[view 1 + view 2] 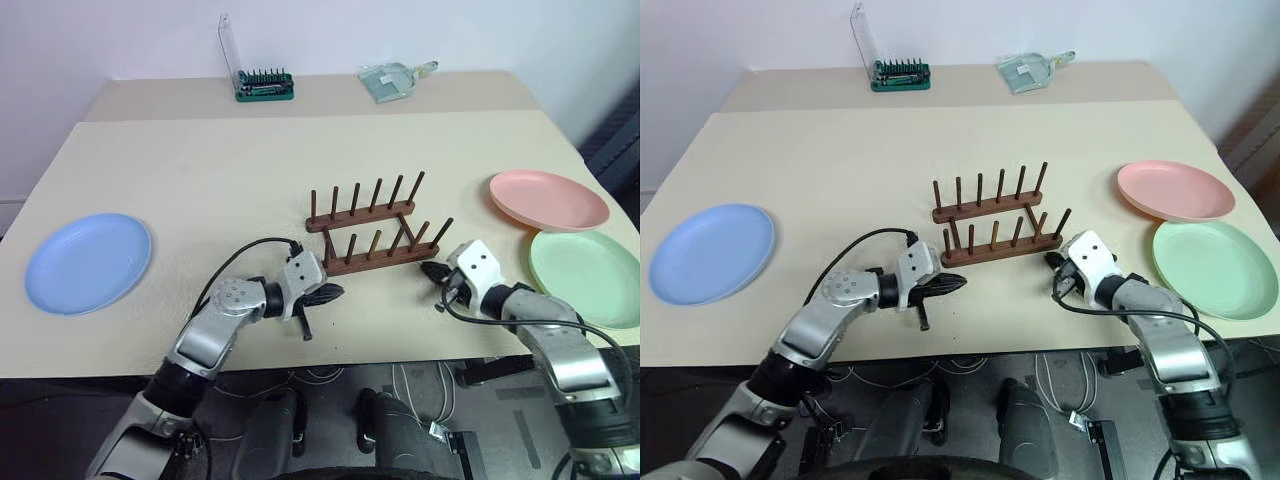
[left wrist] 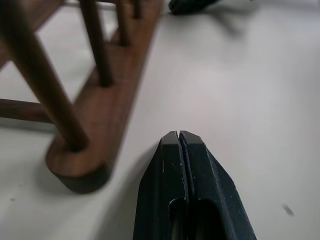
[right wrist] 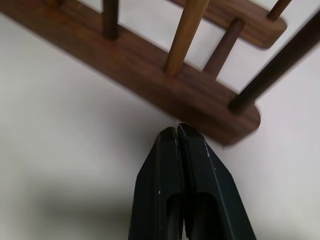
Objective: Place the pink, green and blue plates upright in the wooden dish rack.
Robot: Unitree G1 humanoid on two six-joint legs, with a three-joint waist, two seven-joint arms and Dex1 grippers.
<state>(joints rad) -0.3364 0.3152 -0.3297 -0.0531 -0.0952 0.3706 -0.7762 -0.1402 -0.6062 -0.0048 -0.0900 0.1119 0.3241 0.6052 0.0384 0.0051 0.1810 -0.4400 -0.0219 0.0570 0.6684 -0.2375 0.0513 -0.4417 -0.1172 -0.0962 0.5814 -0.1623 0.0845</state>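
Observation:
The wooden dish rack (image 1: pixel 370 232) stands mid-table with its pegs empty. My left gripper (image 1: pixel 335 292) is shut with nothing in it, its tip just short of the near rail's left end (image 2: pixel 80 165). My right gripper (image 1: pixel 430 270) is also shut and empty, its tip close to the near rail's right end (image 3: pixel 235 122). The blue plate (image 1: pixel 88 262) lies flat at the table's left edge. The pink plate (image 1: pixel 548 199) lies flat at the right. The green plate (image 1: pixel 590 276) lies flat just in front of the pink one.
A green screwdriver-bit holder (image 1: pixel 263 85) with a clear lid and a pale green dustpan (image 1: pixel 392 80) sit on the far table section. Black cables loop from both wrists near the table's front edge (image 1: pixel 330 365).

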